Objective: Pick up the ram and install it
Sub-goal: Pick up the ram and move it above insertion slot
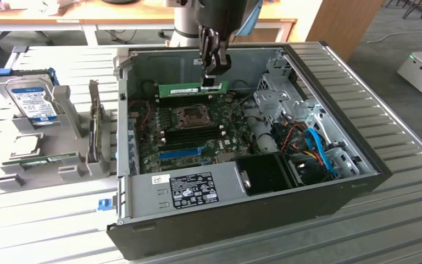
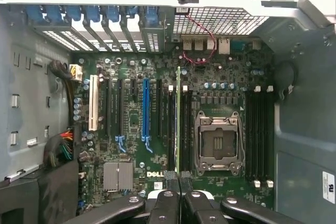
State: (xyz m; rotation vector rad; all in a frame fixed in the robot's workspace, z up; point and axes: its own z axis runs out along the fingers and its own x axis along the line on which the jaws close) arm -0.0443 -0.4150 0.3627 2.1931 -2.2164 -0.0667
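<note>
My gripper (image 1: 212,81) reaches down into the open computer case (image 1: 357,165) and is shut on the ram (image 1: 190,88), a long green stick held level by one end. It hangs over the motherboard (image 1: 196,137), just on the near side of the CPU socket (image 1: 194,114). In the wrist view the ram (image 2: 178,124) shows edge-on, running out from between my fingertips (image 2: 167,184). It lies along the black memory slots (image 2: 170,129) beside the CPU socket (image 2: 217,142). Whether it touches a slot I cannot tell.
A second bank of black slots (image 2: 257,135) lies on the socket's other side. A long blue slot strip (image 2: 145,108) and a white one (image 2: 94,102) are nearby. Outside the case, at the exterior view's left, a grey holder (image 1: 72,165) carries a hard drive (image 1: 31,102) and another green stick (image 1: 46,160).
</note>
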